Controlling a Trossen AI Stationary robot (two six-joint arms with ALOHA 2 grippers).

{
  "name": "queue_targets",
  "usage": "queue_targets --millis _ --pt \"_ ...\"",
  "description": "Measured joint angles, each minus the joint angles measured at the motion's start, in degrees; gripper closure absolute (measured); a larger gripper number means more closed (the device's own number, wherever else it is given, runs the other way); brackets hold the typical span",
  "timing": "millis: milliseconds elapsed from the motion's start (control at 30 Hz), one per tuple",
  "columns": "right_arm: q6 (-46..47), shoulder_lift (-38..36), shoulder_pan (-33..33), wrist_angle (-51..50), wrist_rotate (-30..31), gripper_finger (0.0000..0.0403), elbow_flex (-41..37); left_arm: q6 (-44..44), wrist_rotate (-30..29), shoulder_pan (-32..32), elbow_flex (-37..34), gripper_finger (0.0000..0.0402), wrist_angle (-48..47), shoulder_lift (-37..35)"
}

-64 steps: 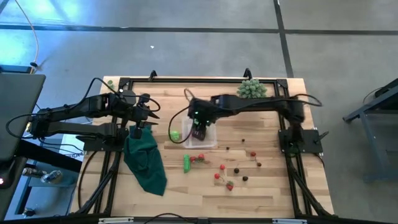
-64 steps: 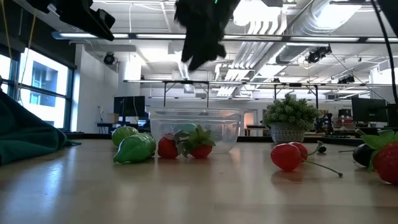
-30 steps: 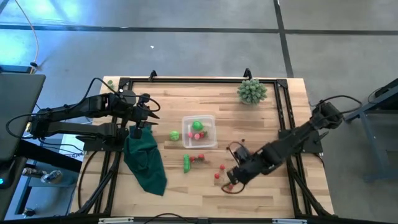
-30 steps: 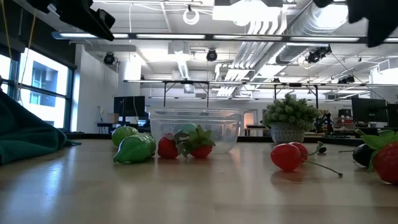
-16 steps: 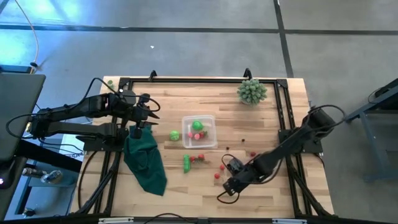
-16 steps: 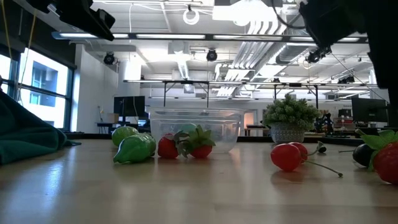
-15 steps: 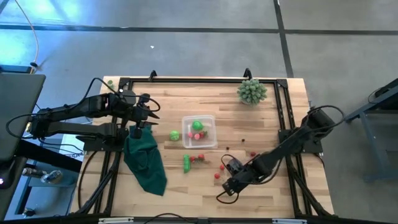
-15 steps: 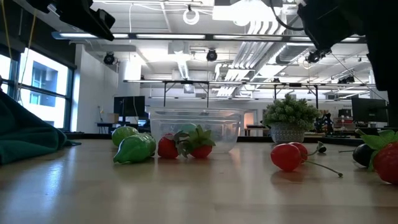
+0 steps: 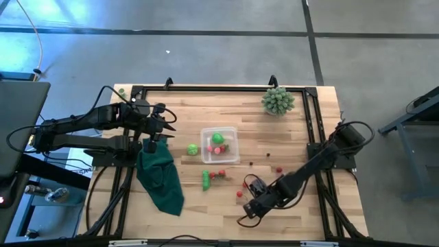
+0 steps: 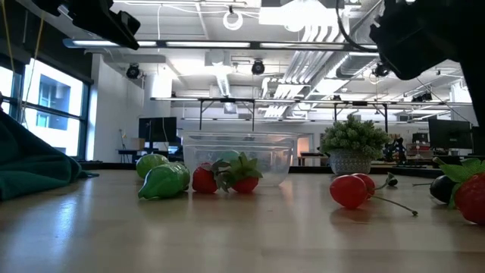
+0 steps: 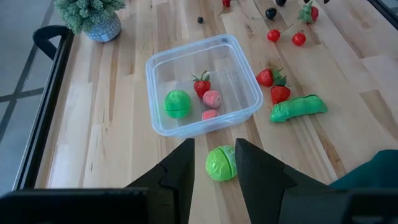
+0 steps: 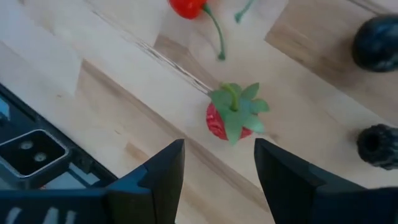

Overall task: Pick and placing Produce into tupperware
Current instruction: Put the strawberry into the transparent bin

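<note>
Right wrist view: right gripper (image 12: pixel 219 163) jaws apart, empty, above strawberry (image 12: pixel 232 117), seemingly aligned for pickup toward tupperware (image 9: pixel 219 145); left gripper (image 11: pixel 214 163) parted, waiting.

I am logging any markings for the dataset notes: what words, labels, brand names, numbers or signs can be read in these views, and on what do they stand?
None can be read.
The tupperware is plain clear plastic.
The toy produce, such as the strawberry, carries no lettering.
The monitors in the room behind are too small to read.

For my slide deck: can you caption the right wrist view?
Right gripper open above a strawberry lying on the wooden table, dark berries nearby.
</note>
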Motion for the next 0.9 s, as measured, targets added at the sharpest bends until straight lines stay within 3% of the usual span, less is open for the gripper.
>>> queue_targets --millis 367,900 --pt "1.1 0.0 0.7 -0.3 2.1 0.0163 0.0 0.0 0.0 0.0 0.0 0.0295 0.0 0.0" --pt "1.1 4.8 0.1 2.6 2.6 0.0159 0.0 0.0 0.0 0.0 0.0 0.0295 0.0 0.0"
